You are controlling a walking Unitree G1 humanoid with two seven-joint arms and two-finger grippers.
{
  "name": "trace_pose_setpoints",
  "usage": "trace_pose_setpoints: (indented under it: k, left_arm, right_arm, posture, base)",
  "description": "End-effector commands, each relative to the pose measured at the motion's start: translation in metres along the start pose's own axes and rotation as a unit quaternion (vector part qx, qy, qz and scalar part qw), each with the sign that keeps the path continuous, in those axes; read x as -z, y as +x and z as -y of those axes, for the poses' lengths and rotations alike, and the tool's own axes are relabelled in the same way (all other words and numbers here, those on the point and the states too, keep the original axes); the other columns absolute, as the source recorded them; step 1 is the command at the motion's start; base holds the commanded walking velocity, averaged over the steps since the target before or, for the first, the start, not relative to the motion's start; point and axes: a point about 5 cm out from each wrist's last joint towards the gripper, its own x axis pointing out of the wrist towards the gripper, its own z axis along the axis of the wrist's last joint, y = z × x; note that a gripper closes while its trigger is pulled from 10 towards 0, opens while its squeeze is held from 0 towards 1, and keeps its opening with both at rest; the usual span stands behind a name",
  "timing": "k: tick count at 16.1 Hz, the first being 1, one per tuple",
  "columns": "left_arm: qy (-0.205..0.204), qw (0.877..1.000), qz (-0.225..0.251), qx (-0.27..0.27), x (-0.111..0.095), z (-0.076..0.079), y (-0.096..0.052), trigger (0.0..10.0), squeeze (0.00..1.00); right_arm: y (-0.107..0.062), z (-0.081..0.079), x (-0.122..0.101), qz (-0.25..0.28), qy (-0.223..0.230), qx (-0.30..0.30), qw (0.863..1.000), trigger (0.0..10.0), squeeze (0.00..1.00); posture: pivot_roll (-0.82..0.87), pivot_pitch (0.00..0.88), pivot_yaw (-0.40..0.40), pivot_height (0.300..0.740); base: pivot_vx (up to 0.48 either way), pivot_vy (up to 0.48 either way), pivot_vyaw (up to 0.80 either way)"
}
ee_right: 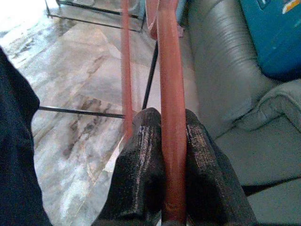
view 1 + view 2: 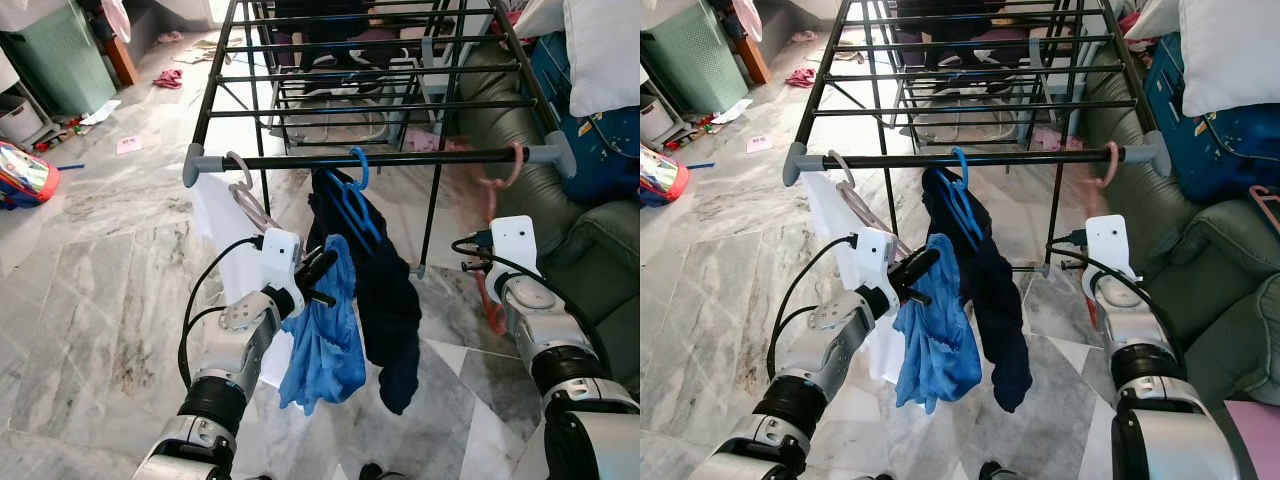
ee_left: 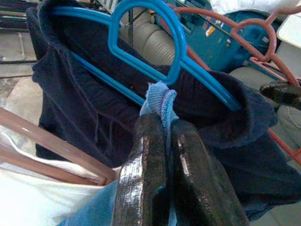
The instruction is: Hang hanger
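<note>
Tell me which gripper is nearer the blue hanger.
Left. The left gripper holds blue cloth just below the blue hanger; the right gripper, clamped on the red hanger, sits off toward the sofa side.

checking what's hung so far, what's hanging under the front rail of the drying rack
Under the front rail: a white garment on a pale hanger, a dark garment on a blue hanger, and a red hanger. The light blue cloth covers part of the dark garment.

Around me spreads a grey-veined marble floor (image 2: 110, 250), sunlit at the far end and littered with scraps, with a green laundry basket (image 2: 62, 55) at my far left, a grey-green sofa (image 2: 590, 250) to my right and a white pillow (image 2: 600, 50) above it.
</note>
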Motion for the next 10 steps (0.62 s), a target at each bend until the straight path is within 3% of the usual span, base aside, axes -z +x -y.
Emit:
trace_pose_setpoints:
  k: [1,2,3,4,5,6,9,10]
  left_arm:
    - [0.005,1.0,-0.007,0.002,0.001,0.0,0.0,10.0,0.0]
    - [0.006,1.0,-0.009,0.004,0.001,0.001,0.001,10.0,0.0]
    - [0.006,1.0,-0.01,0.006,0.002,0.002,0.001,10.0,0.0]
    - [0.006,1.0,-0.011,0.006,0.002,0.002,0.001,10.0,0.0]
    - [0.006,1.0,-0.013,0.007,0.003,0.003,0.001,10.0,0.0]
    - [0.006,1.0,-0.014,0.008,0.003,0.003,0.002,10.0,0.0]
    - [0.006,1.0,-0.017,0.012,0.003,0.005,0.003,10.0,0.0]
    - [0.006,1.0,-0.017,0.013,0.003,0.005,0.003,10.0,0.0]
  right_arm:
    - [-0.002,-0.001,0.008,-0.008,-0.005,-0.01,1.0,1.0,0.0]
    - [-0.004,-0.002,0.011,-0.008,-0.011,-0.017,1.0,1.2,0.0]
    - [-0.005,-0.002,0.013,-0.007,-0.015,-0.023,1.0,0.0,0.0]
    - [-0.007,-0.002,0.016,-0.008,-0.019,-0.025,0.999,0.0,0.0]
    - [-0.009,0.0,0.02,-0.011,-0.025,-0.024,0.999,2.3,0.0]
    - [-0.01,0.001,0.021,-0.012,-0.027,-0.023,0.999,2.3,0.0]
    - [-0.014,0.005,0.028,-0.019,-0.046,-0.016,0.999,10.0,0.01]
    - [-0.015,0.006,0.029,-0.02,-0.047,-0.014,0.999,10.0,1.0]
  posture:
    - [-0.05,0.139,0.055,0.74]
    - [-0.06,0.139,0.057,0.74]
    - [-0.06,0.141,0.058,0.74]
    - [-0.06,0.142,0.06,0.74]
    - [-0.07,0.143,0.064,0.74]
    - [-0.07,0.143,0.064,0.74]
    - [-0.07,0.144,0.07,0.74]
    - [-0.07,0.144,0.07,0.74]
  base:
    - [0.0,0.0,0.0]
    - [0.0,0.0,0.0]
    - [0.0,0.0,0.0]
    - [0.0,0.0,0.0]
    - [0.0,0.0,0.0]
    - [0.0,0.0,0.0]
    - [0.0,0.0,0.0]
    - [0.0,0.0,0.0]
